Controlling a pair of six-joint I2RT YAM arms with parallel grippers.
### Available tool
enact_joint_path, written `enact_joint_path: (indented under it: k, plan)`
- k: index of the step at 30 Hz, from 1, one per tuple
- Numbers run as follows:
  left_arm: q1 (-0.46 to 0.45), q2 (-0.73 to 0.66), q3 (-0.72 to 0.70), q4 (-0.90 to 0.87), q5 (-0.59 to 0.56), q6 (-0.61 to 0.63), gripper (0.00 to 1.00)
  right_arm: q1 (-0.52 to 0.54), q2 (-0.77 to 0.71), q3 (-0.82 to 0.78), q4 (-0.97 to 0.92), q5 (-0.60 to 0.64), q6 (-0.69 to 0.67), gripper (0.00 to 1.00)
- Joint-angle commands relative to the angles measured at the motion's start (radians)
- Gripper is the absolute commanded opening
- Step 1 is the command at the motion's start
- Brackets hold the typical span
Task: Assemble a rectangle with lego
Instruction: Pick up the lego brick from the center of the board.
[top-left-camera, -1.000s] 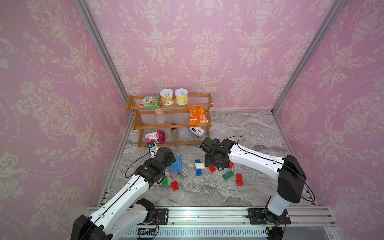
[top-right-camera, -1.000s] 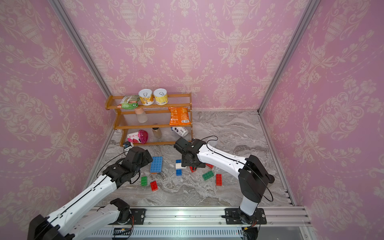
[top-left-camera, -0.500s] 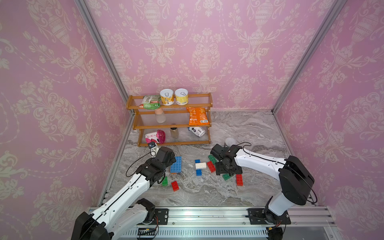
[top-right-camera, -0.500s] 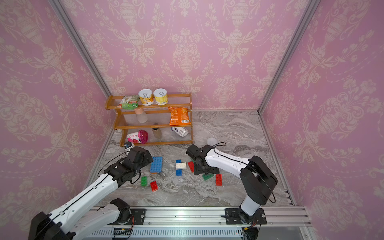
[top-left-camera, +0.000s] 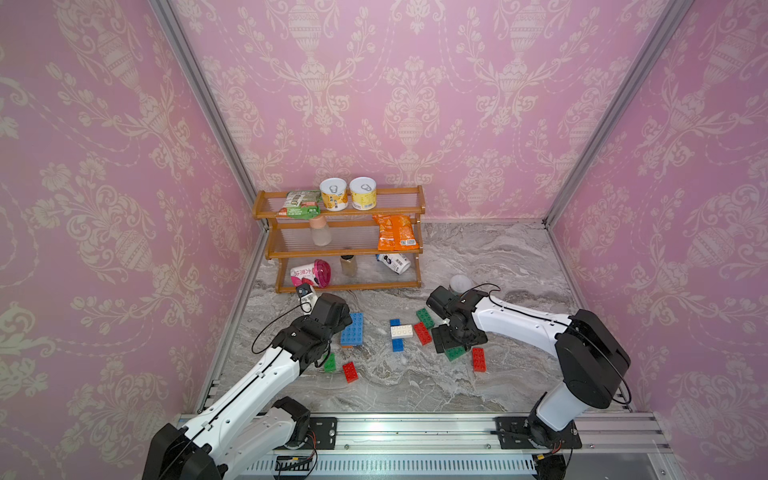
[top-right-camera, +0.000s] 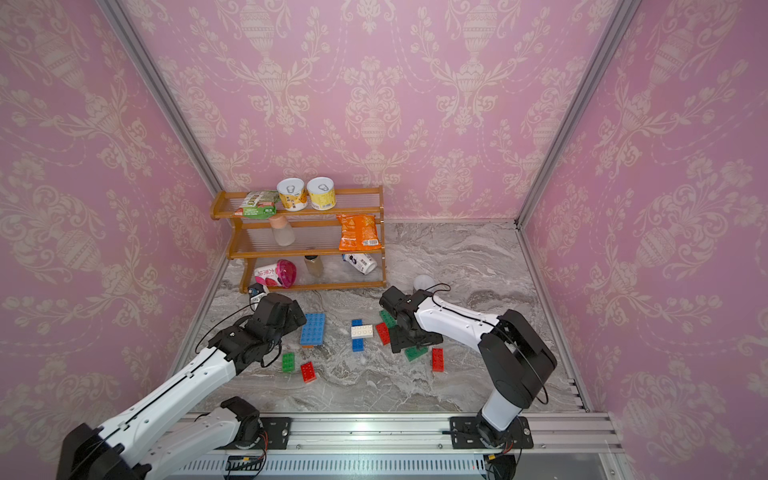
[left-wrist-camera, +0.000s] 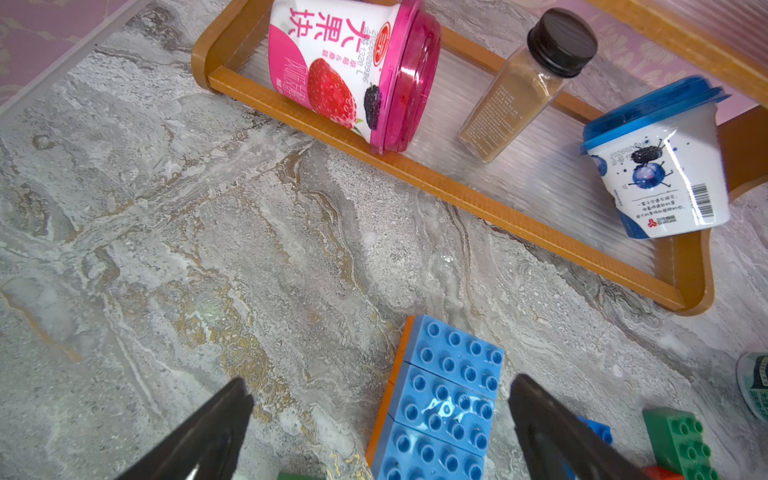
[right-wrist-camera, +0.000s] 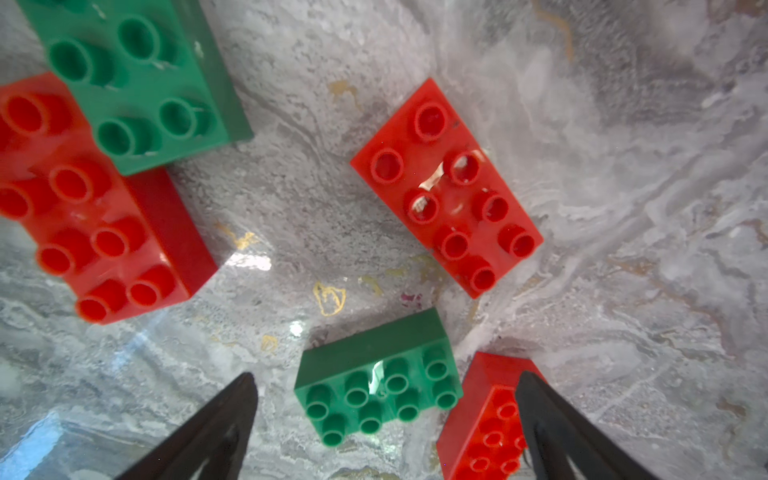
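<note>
Leaving the white brick (top-left-camera: 401, 331) at lower centre, right gripper (right-wrist-camera: 385, 377) hangs open over a green brick (right-wrist-camera: 374, 390), likely next; left gripper (left-wrist-camera: 378, 381) also open.

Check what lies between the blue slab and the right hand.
From the blue slab toward the right hand: a white brick lying across a blue brick, then a red brick beside a green brick. Both top views show it.
</note>
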Motion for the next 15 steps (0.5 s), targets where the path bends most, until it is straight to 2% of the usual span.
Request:
enact_joint_path:
  k: [1,8,15]
  plan:
    - [0.007,-0.005,0.021,-0.025,0.002,-0.021,0.99,0.000,0.019,-0.026,0.001,-0.037,-0.039,0.99]
    - [0.007,0.001,0.023,-0.019,0.007,-0.025,0.99,-0.003,0.059,-0.042,-0.012,-0.013,-0.040,0.97]
    - [0.008,0.005,0.028,-0.017,0.014,-0.023,0.99,-0.063,0.051,-0.054,0.012,0.003,0.002,0.90]
